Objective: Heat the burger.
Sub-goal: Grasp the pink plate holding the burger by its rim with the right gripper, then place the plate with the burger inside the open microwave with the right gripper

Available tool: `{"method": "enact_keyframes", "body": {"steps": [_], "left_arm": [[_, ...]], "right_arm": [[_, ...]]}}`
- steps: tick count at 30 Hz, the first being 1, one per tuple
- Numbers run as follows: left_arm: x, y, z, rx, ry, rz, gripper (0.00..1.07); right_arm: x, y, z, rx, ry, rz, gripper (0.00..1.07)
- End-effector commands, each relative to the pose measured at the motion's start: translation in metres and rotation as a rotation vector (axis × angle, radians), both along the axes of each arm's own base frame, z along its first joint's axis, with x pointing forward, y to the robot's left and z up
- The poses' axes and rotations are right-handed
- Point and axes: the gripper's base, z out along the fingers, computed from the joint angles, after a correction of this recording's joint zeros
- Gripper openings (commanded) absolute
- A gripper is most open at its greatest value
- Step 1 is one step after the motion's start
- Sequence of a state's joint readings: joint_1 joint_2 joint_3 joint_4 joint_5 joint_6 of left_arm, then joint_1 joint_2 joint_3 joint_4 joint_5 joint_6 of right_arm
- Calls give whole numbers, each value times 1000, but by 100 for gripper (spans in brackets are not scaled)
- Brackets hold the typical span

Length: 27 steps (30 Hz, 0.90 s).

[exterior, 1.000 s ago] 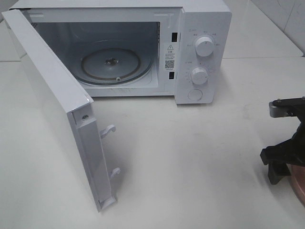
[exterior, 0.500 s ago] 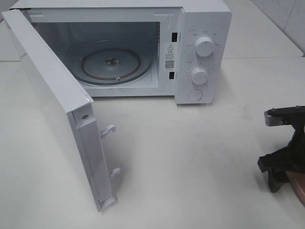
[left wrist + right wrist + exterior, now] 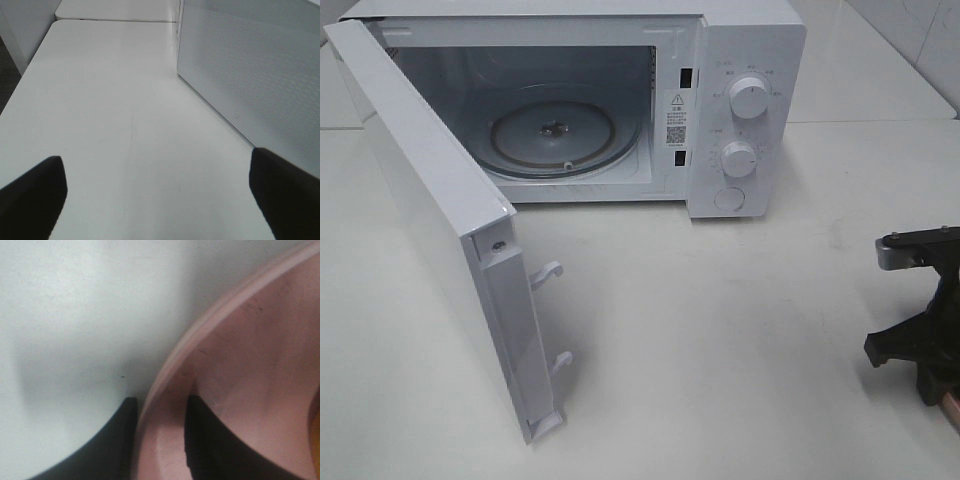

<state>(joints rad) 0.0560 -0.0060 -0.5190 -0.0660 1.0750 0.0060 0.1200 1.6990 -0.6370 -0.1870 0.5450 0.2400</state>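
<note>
Over at the right side of the table [image 3: 720, 330], I am pinching the rim of the pink plate [image 3: 235, 355] with my right gripper [image 3: 159, 407]. One black finger [image 3: 117, 450] is sitting outside the rim and the other is sitting inside the plate. A thin yellow bit [image 3: 317, 440] is peeking in on the plate at the edge of my right wrist view; I cannot tell if it is the burger. My left gripper [image 3: 160, 197] is hanging spread wide above the table, just beside the microwave door [image 3: 250, 75]. The microwave [image 3: 740, 100] is standing at the back with that door swung open, and the glass tray [image 3: 520, 135] is lying inside it.
</note>
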Motion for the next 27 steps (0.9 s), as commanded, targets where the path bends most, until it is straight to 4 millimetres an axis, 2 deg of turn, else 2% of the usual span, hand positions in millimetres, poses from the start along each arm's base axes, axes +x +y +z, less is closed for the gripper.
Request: {"method": "enact_keyframes", "body": {"steps": [1, 2, 3, 17, 27], "left_arm": [[0, 0, 0, -4, -12, -7, 91], [0, 0, 0, -4, -12, -7, 91], [0, 0, 0, -4, -12, -7, 91], [0, 0, 0, -4, -12, -7, 91], [0, 0, 0, -4, -12, -7, 91]], "right_arm": [[-2, -1, -2, 3, 17, -22, 9], [-3, -1, -2, -1, 28, -17, 1], [-3, -1, -2, -2, 33, -16, 0], [-7, 0, 3, -32, 54, -10, 0], [-12, 2, 26, -186, -5, 20, 0]]}}
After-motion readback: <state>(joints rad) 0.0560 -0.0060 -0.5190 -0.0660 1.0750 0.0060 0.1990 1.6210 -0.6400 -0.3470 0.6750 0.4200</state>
